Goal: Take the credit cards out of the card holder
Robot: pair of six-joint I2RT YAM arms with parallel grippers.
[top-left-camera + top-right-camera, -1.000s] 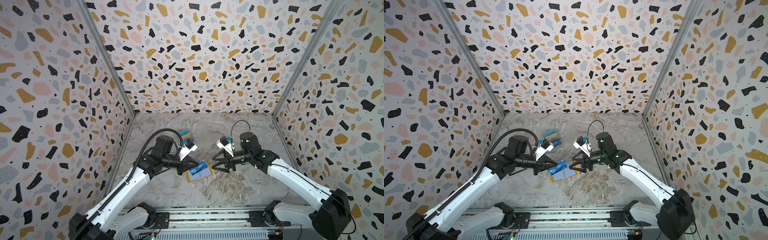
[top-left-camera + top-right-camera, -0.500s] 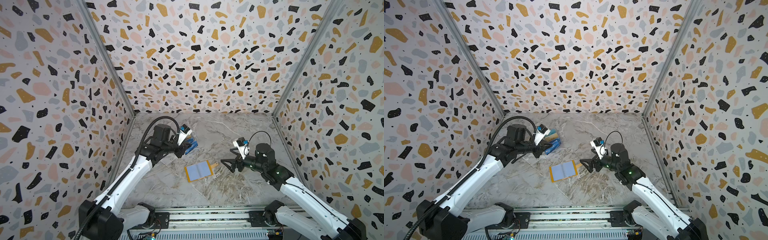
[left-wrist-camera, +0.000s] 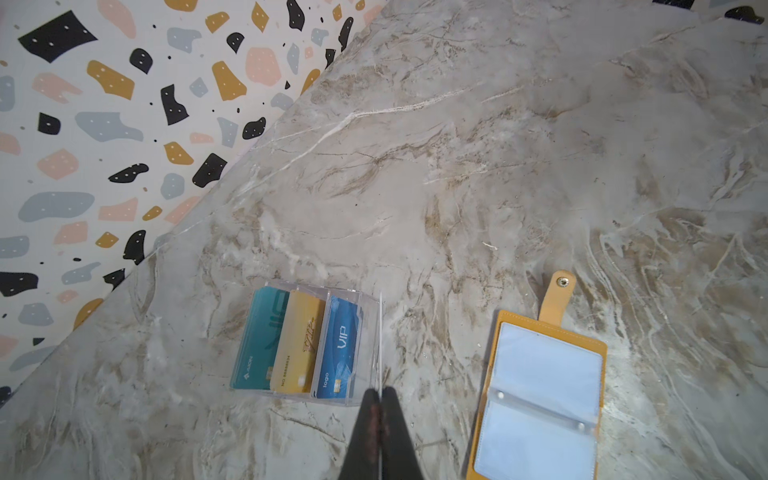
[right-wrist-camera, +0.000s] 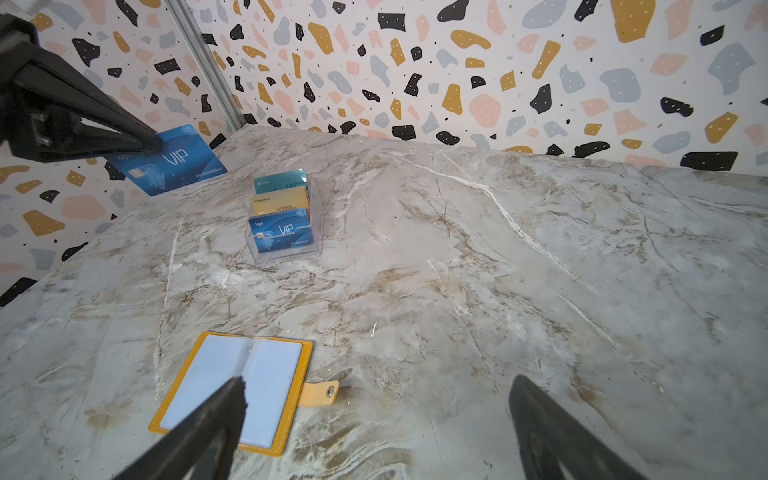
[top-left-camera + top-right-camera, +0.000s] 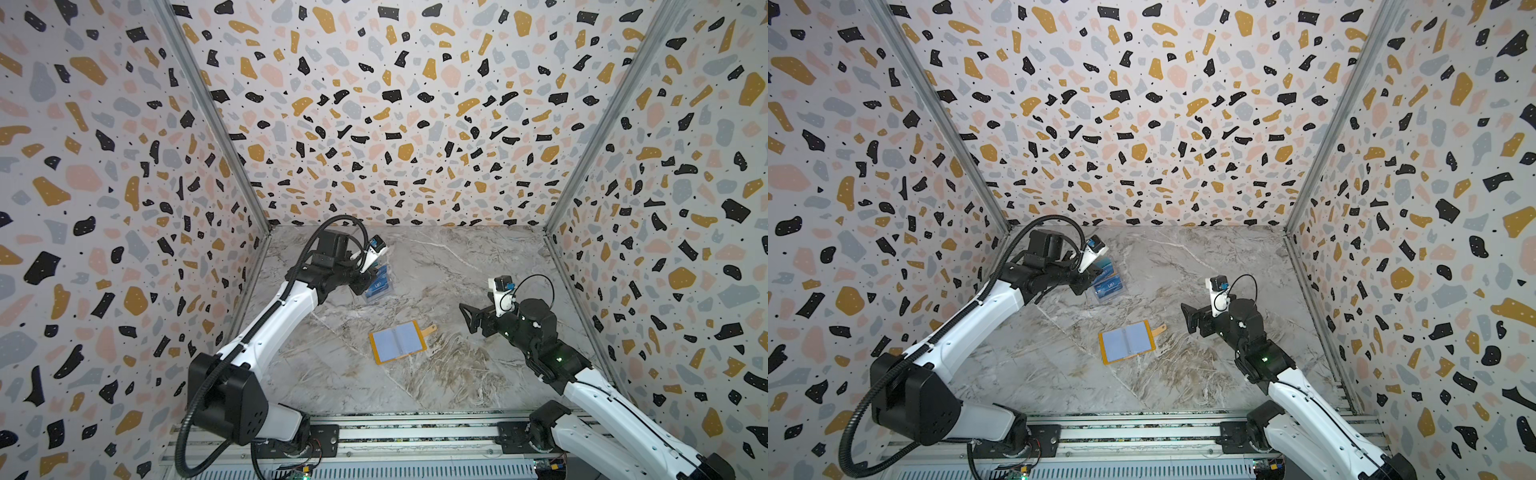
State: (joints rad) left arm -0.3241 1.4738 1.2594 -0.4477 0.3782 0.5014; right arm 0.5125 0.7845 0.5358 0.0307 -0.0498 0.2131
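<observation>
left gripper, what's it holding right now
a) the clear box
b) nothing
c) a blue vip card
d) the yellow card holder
c: in the right wrist view the left gripper is pinched shut on a corner of a blue VIP card, held up off the table, while the card holder lies open and flat.

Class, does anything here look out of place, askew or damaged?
Nothing is damaged or spilled. The holder lies open at a slant, sleeves apparently empty. The left hand pinches a blue card in the air near the box.
</observation>
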